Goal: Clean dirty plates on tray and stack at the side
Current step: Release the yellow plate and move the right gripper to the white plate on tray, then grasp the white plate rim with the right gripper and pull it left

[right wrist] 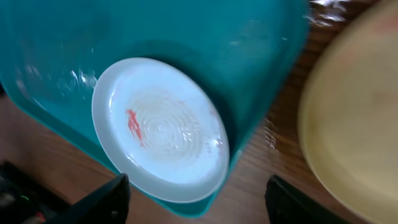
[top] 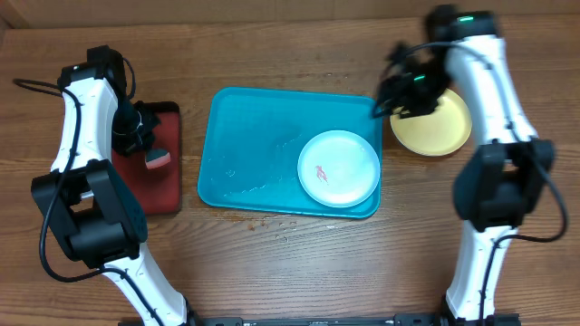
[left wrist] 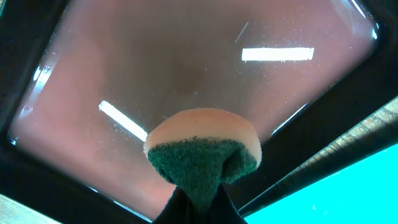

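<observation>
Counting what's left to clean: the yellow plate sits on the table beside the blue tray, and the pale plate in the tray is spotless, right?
Not spotless: the pale plate in the tray carries a red smear, clear in the right wrist view. The rest holds.

Wooden table (top: 290, 45), bearing turquoise tray (top: 254, 136), dark red tray (top: 168, 197), yellow plate (top: 446, 132)

Centre frame: big tray (top: 245, 136) on the table (top: 299, 272). One plate (top: 339, 168) lies in its lower-right corner, up against the rim. A second plate (top: 444, 131) sits on the table just right of the big tray's upper-right corner, apart from it. The small tray (top: 168, 195) is near, to the left of the big tray. The sponge (top: 158, 160) is over the small tray, in the left gripper (top: 149, 149). The right gripper (top: 391, 101) hangs above the gap between big tray and second plate.
</observation>
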